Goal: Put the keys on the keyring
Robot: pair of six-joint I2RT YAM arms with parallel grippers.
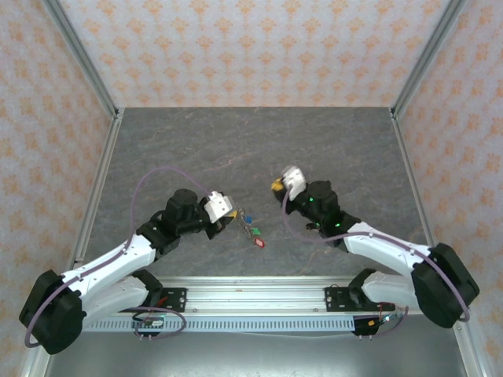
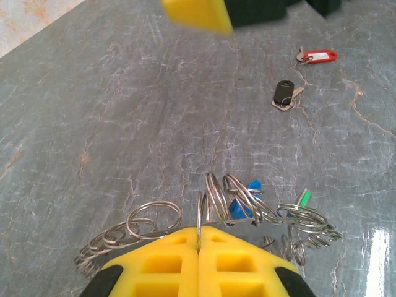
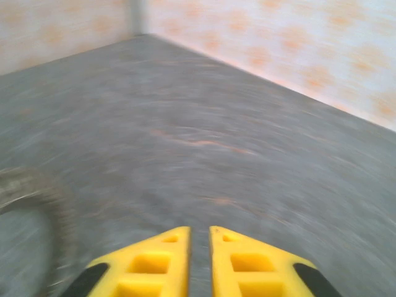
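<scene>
My left gripper is shut, pinching one upright thin metal loop of the keyring, a bunch of silver wire rings hanging above the table. A blue tag and a green tag sit among those rings. Farther off lie a black-headed key and a red-tagged key, both loose on the table. My right gripper hovers over bare table with a narrow gap between its fingers and nothing in it. That view is blurred.
A yellow fingertip hangs at the top of the left wrist view. A blurred grey arc curves along the left edge of the right wrist view; what it is I cannot tell. Patterned walls enclose the grey stone-look table.
</scene>
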